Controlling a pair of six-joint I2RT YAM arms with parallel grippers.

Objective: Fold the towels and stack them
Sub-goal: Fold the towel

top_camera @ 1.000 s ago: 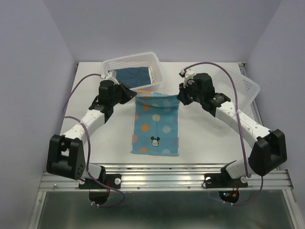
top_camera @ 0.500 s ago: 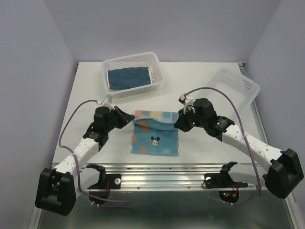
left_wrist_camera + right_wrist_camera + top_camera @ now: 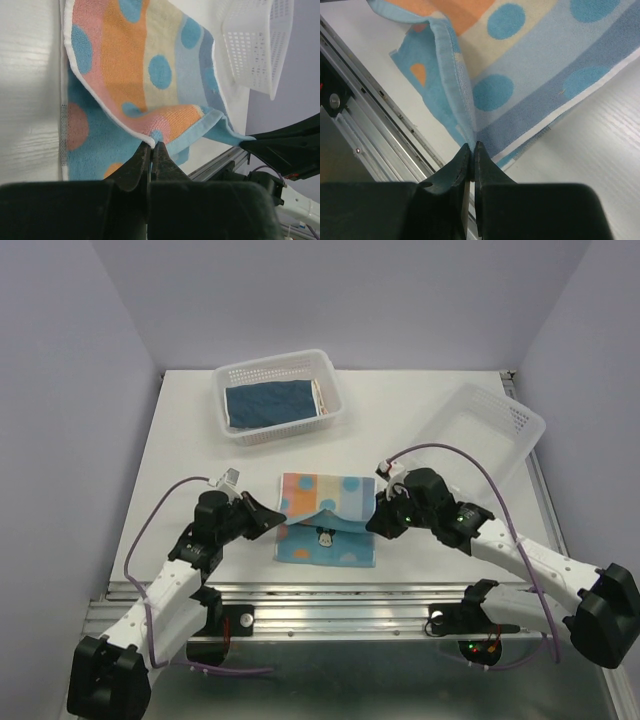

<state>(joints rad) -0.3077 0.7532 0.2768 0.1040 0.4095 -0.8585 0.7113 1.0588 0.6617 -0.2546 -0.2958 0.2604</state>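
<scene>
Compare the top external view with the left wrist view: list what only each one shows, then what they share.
Only top external: the far basket holding a navy towel, and a cartoon face on the lower layer of the towel being folded.
Only left wrist: a close look at the left end effector shut on a white-edged corner of the light blue spotted towel.
Both: that towel half folded with its striped underside up, and the empty basket to the right.
</scene>
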